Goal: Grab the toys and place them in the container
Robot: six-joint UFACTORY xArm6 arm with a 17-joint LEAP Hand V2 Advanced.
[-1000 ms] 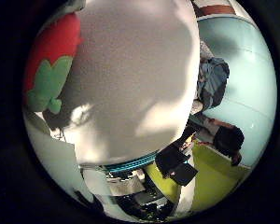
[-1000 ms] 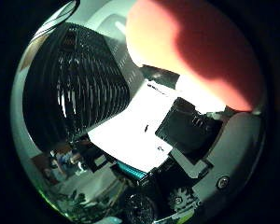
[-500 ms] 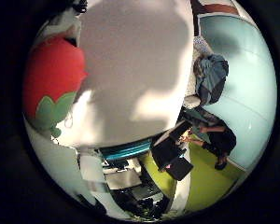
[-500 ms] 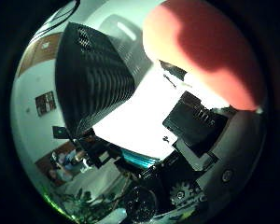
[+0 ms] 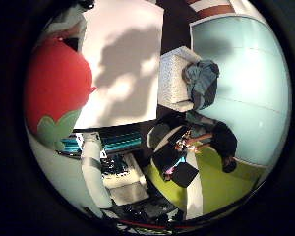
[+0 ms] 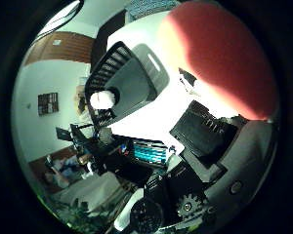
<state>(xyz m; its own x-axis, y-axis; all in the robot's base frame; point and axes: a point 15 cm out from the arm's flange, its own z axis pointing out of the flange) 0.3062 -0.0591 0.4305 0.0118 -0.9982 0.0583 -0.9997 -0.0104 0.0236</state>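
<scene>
Little-finger-side palm view: a round red soft toy with a green leaf patch, strawberry-like (image 5: 56,93), fills the edge close against the palm, set against the white tabletop (image 5: 123,73) well behind it; likely carried clear of the surface so it can travel. A white segment of the hand (image 5: 96,172) runs alongside. Thumb-side palm view: the same red toy bulks large, pressed against black finger parts, so the fingers seem curled around it, though the contact itself is hidden. On the tabletop stands a dark slatted plastic container (image 6: 124,78), apart from the toy, a small white object (image 6: 103,99) inside. The drop looks not yet made.
</scene>
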